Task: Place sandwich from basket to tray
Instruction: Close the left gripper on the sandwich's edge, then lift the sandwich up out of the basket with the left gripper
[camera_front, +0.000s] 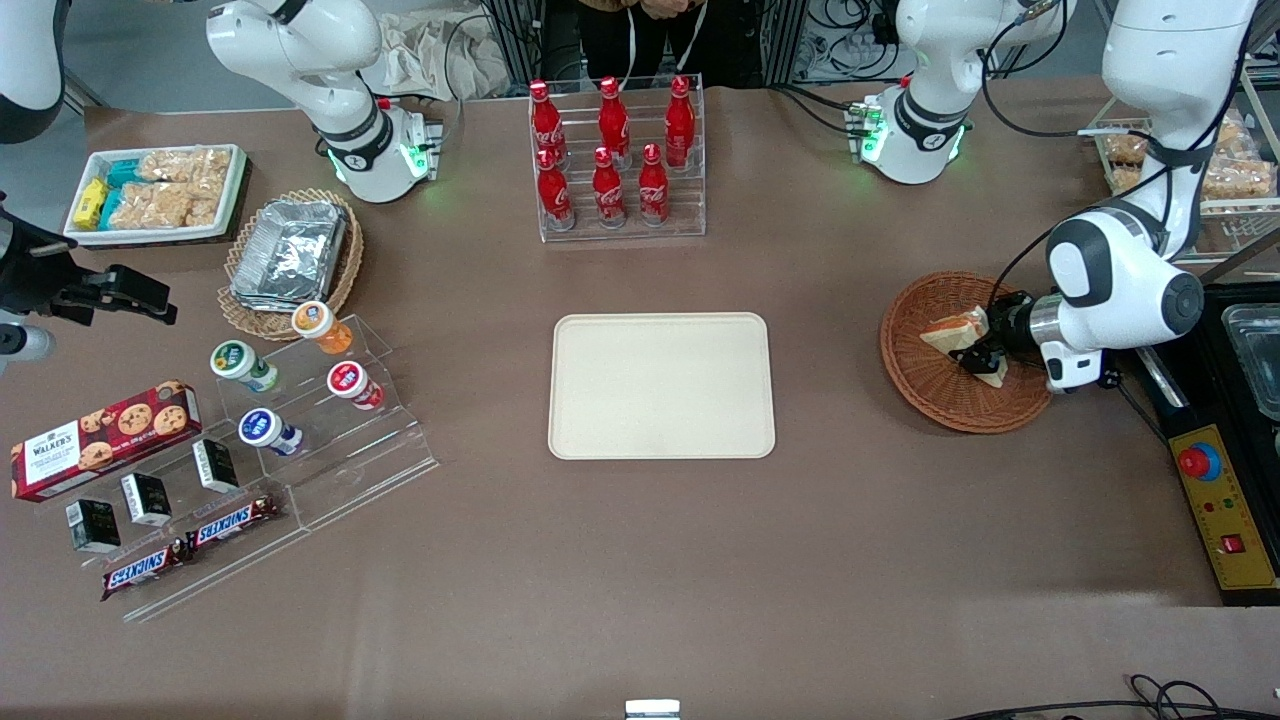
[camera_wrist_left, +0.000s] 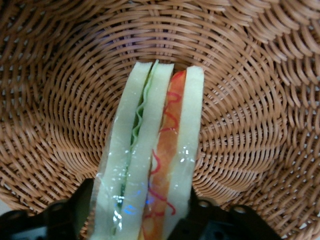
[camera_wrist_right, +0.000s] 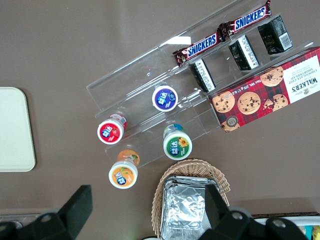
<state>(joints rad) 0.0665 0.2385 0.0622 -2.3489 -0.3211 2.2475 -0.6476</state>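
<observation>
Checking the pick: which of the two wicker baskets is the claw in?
The reddish-brown basket, where the claw is closing on the sandwich; the tan basket holds foil containers.

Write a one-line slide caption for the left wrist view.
Gripper closing on the wrapped sandwich, its green and orange fillings showing, over the wicker basket.

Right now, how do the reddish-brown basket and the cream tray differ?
The basket is round, woven wicker; the tray is flat, smooth and rectangular. The basket holds the sandwich, with the gripper closing on it; the tray holds nothing. The basket lies toward the working arm's end, the tray mid-table. Both rest on the table.
</observation>
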